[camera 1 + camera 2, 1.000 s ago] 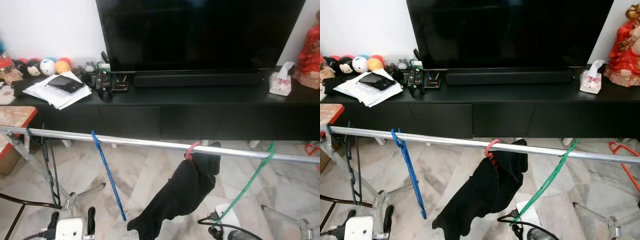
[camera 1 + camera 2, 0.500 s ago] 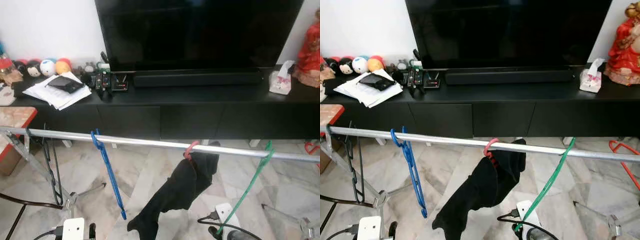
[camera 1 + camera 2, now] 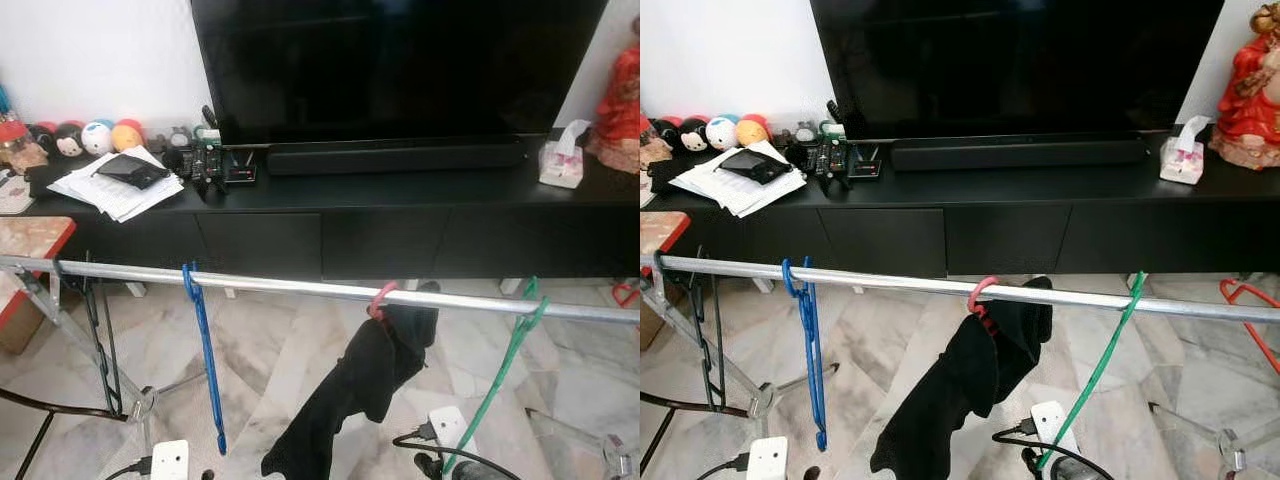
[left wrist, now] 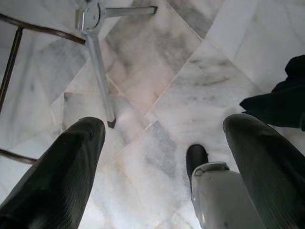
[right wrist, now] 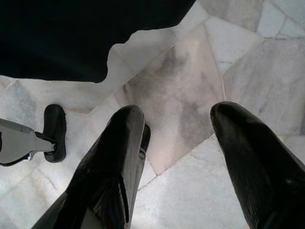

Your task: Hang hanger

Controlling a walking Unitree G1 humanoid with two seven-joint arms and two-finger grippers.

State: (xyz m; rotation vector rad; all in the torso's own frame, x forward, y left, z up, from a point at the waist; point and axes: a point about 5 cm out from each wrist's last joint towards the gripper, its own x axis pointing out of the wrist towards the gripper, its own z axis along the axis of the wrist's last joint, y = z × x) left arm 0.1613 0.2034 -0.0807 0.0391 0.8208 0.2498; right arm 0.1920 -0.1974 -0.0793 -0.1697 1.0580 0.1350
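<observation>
**Drying rail: 4 hangers up, tools empty**

Task status: judged essentially complete. Blue hanger (image 3: 808, 345), thin plastic, hooked on the round metal rail (image 3: 900, 283); likewise green hanger (image 3: 1102, 368), black wire hanger (image 3: 706, 345), and pink hook (image 3: 980, 294) bearing limp black garment (image 3: 970, 385). Left tool (image 4: 162, 167) and right tool (image 5: 176, 152) spread wide, grasping nothing, over veined marble floor (image 4: 190, 71).

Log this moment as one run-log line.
rail: blue hanger, pink hanger with black garment, green hanger hung | left tool: open, empty, low | right tool: open, empty, low
</observation>
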